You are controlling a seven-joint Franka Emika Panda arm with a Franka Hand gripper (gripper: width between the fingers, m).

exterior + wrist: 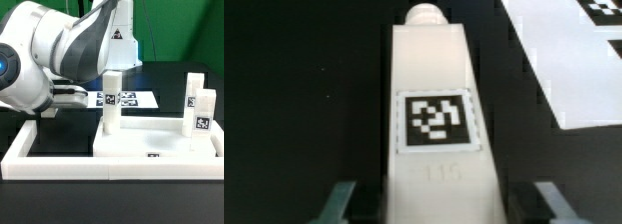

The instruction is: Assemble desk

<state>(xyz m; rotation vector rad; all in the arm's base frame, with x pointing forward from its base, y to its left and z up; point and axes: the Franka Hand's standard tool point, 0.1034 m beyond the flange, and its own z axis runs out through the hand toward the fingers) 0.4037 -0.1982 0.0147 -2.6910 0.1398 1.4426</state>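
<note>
The white tabletop (150, 142) lies flat on the black table, towards the exterior view's right. Three white tagged legs stand upright on it: one at its rear-left corner (112, 100) and two at the right, a rear one (195, 90) and a front one (204, 112). A fourth leg (438, 90) lies on the black table in the wrist view, tag facing up. My gripper (441, 203) is closed on this leg's near end. In the exterior view the gripper (63, 97) is low at the left, and the arm hides this leg.
The white U-shaped border frame (22, 150) runs along the left and front of the table. The marker board (126, 99) lies flat behind the tabletop. In the wrist view a white slab edge (566, 75) lies beside the leg.
</note>
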